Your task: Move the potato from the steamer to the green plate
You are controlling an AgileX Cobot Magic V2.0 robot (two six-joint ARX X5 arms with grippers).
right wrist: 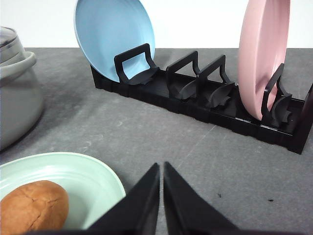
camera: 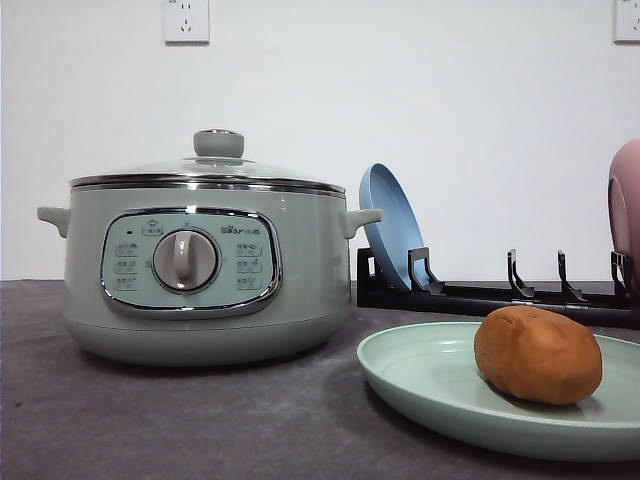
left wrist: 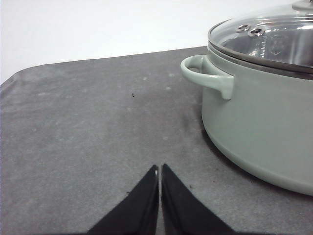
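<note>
The orange-brown potato (camera: 538, 354) lies on the pale green plate (camera: 430, 385) at the front right of the table; it also shows in the right wrist view as the potato (right wrist: 33, 205) on the green plate (right wrist: 93, 178). The pale-green steamer (camera: 205, 260) stands left of the plate with its glass lid on. My left gripper (left wrist: 160, 169) is shut and empty, low over the grey mat beside the steamer (left wrist: 264, 122), near its handle. My right gripper (right wrist: 161, 166) is shut and empty, just beside the plate's rim.
A black dish rack (camera: 490, 295) stands behind the plate, holding a blue plate (camera: 392, 225) and a pink dish (camera: 626, 205). The rack (right wrist: 195, 98) lies ahead of my right gripper. Grey mat (left wrist: 88, 127) stretches left of the steamer.
</note>
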